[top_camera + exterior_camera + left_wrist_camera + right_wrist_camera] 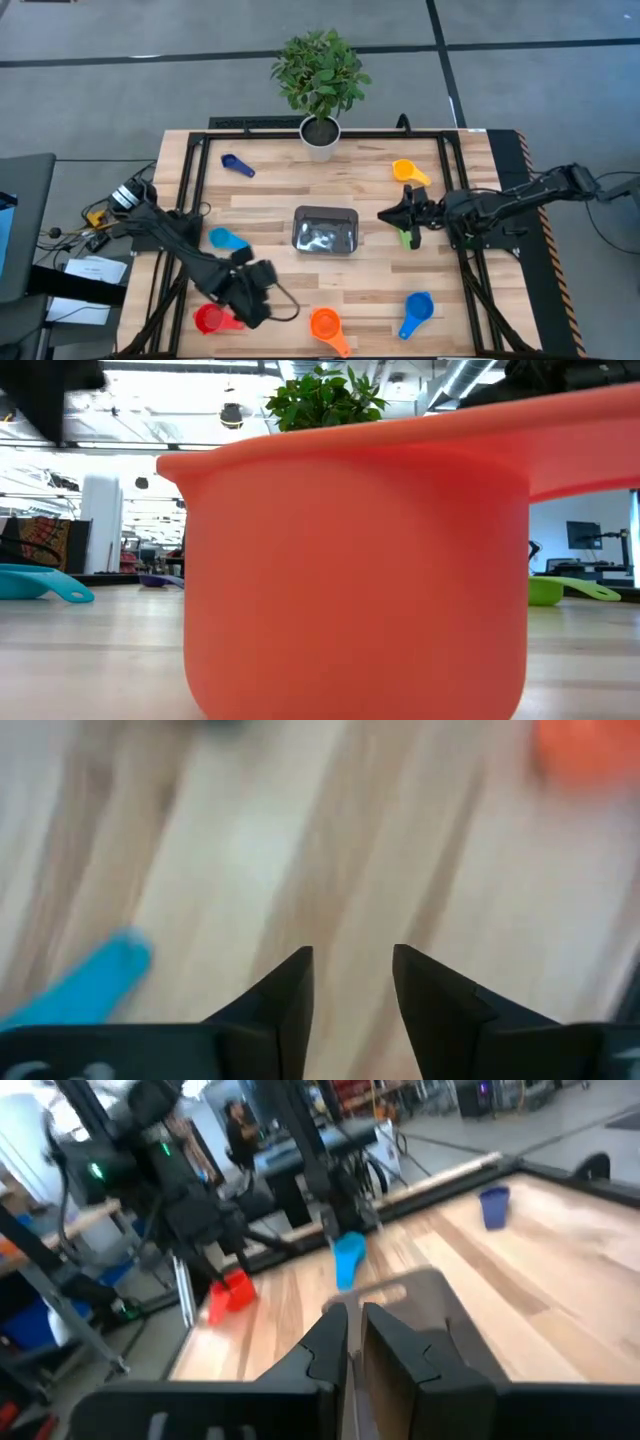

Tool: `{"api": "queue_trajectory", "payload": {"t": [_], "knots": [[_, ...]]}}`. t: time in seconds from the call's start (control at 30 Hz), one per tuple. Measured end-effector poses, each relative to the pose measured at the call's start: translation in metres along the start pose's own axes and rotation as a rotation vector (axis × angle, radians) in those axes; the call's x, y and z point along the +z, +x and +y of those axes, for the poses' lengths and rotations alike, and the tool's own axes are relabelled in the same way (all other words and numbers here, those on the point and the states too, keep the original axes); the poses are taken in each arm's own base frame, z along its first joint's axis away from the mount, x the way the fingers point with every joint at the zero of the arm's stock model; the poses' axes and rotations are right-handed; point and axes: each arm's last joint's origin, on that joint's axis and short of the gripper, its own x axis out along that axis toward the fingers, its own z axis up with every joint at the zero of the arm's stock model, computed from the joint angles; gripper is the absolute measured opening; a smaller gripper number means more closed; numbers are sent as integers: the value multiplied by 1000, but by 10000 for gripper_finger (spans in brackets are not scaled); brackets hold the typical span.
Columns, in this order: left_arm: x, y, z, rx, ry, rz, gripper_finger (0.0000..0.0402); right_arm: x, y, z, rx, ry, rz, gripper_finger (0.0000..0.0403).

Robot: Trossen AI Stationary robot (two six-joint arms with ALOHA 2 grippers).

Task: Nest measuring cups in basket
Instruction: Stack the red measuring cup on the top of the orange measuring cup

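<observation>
The basket (325,231) sits at the middle of the table (270,190), and nothing coloured shows inside it in the high view, so the nesting appears not yet begun. The measuring cups lie scattered round it: the dark blue cup (237,165) toward the far left corner, the yellow cup (409,172) toward the far right, the light blue cup (227,239) just left of the basket, the red cup (211,318) and the orange cup (327,324) along the near edge, a second blue cup (415,312) toward the near right corner, and the green cup (409,236) just right of the basket.

The left gripper (262,285) hangs over the near left part of the table, between the red and orange cups, its fingers (285,1005) parted over bare wood and holding nothing. The red cup lies close beside it, toward the left edge, handle pointing back toward the gripper.

The right gripper (395,214) points at the basket from the right with its fingers nearly together. The green cup lies under that arm; it is not gripped. By position, the left arm is nearer the red and light blue cups, the right arm nearer the green and yellow.
</observation>
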Motion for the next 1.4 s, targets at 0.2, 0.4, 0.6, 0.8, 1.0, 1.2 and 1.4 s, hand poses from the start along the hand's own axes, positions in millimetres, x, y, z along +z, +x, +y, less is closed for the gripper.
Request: {"api": "queue_trajectory", "payload": {"t": [0.2,0.4,0.6,0.8,1.0,1.2,1.4], "knots": [[-41,-6,-6,-3,67,202,113,-10,0,5,11,-27,68,61],[-64,-10,-12,-11,16,278,108,-16,4,7,14,-107,104,86],[-86,-12,-12,75,62,312,112,-23,14,1,-31,-108,138,142],[-103,-10,-12,162,73,343,112,-34,26,-2,-55,-91,171,187],[-112,0,-10,169,56,319,112,-38,35,-1,-46,-80,157,198],[-122,18,-1,177,53,356,112,-39,36,0,-38,-79,156,188],[-126,29,4,167,92,352,110,-39,35,1,-35,-77,156,186]]}}
